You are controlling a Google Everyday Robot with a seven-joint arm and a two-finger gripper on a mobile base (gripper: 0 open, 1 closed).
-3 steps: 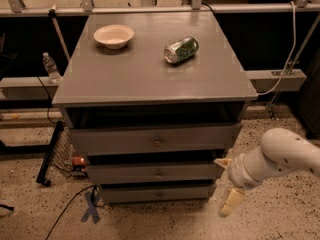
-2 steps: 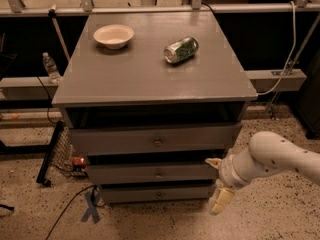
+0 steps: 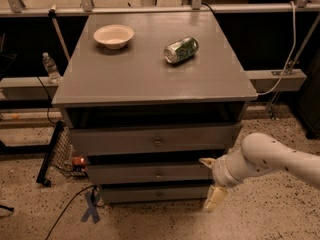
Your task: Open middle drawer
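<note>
The grey cabinet (image 3: 150, 79) has three drawers stacked in front. The middle drawer (image 3: 125, 174), with a small round knob (image 3: 159, 173), looks shut, between the taller top drawer (image 3: 115, 141) and the lowest drawer (image 3: 140, 195). My gripper (image 3: 210, 180) is on the white arm (image 3: 270, 159) coming in from the right. It is open, at the right end of the middle drawer's front. One fingertip (image 3: 206, 161) is level with the drawer's top edge, the other (image 3: 212, 200) hangs by the lowest drawer. It holds nothing and is well right of the knob.
A white bowl (image 3: 114, 36) and a green can (image 3: 181, 50) on its side lie on the cabinet top. A water bottle (image 3: 50, 67) stands at the left. A black stand (image 3: 48, 154), cables and a blue tape cross (image 3: 91, 210) are on the floor at left.
The arm and gripper have moved left, from beside the cabinet's right side to the right end of the middle drawer front. The drawers have not moved.
</note>
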